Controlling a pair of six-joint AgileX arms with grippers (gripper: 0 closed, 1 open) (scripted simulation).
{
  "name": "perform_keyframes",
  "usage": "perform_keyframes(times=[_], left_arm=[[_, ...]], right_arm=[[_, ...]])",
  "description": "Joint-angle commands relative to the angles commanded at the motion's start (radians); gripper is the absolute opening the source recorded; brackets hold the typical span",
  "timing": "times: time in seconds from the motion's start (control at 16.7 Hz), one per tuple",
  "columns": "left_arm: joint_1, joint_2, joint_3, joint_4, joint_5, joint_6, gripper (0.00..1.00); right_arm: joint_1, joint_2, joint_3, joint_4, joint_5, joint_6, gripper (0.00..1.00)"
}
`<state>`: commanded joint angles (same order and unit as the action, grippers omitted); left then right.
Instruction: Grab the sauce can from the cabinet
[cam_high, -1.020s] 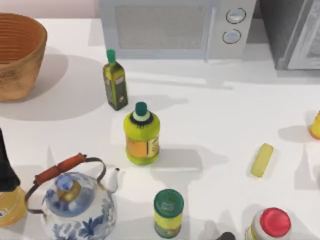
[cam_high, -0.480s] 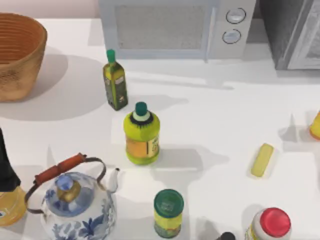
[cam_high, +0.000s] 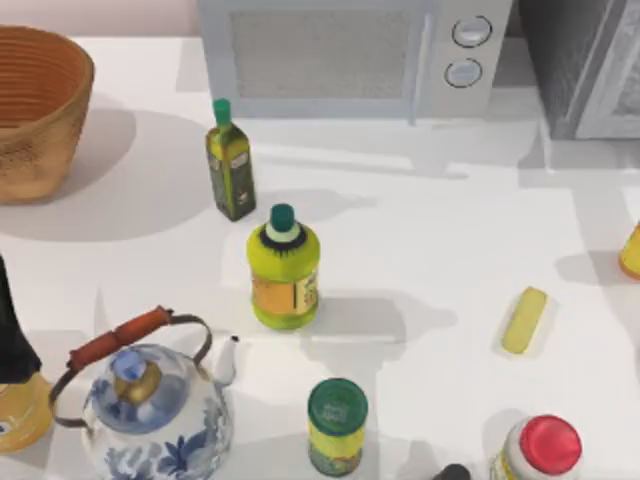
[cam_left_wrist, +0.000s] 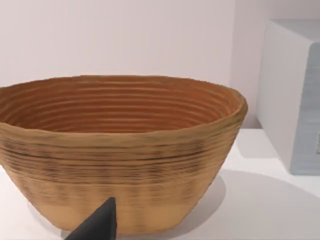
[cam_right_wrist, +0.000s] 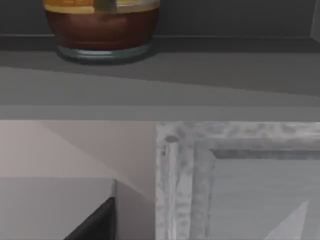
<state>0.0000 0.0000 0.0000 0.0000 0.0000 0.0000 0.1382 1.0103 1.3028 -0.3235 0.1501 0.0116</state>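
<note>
Bright, even light; soft shadows

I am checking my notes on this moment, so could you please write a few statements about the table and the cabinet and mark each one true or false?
1. The microwave stands at the far edge of the table, with the cabinet to its right. True.
2. The woven basket sits at the table's right side. False: it is at the far left.
3. In the right wrist view, a dark red-brown container rests on a grey shelf above the pale framed door. True.
4. The green-lidded yellow can lies on its side. False: it stands upright near the front edge.
5. The blue-and-white kettle is at the front left. True.
</note>
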Motion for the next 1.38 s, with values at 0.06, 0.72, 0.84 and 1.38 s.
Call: perform_keyframes(times=[0.06,0.72,0.84,1.38], left_arm=[[0.0,0.0,0.0,0.0,0.0,0.0,1.0],[0.0,0.0,0.0,0.0,0.0,0.0,1.0],[0.0,0.0,0.0,0.0,0.0,0.0,1.0],[0.0,0.0,0.0,0.0,0.0,0.0,1.0]], right_arm=[[0.008,0.061,0.082,-0.019,0.009,0.001,1.0],[0.046,0.317,0.439,-0.094,0.047,0.004,1.0],[0.044,0.316,0.44,-0.091,0.047,0.004,1.0],[0.147,0.609,0.677,-0.035,0.162,0.002,1.0]])
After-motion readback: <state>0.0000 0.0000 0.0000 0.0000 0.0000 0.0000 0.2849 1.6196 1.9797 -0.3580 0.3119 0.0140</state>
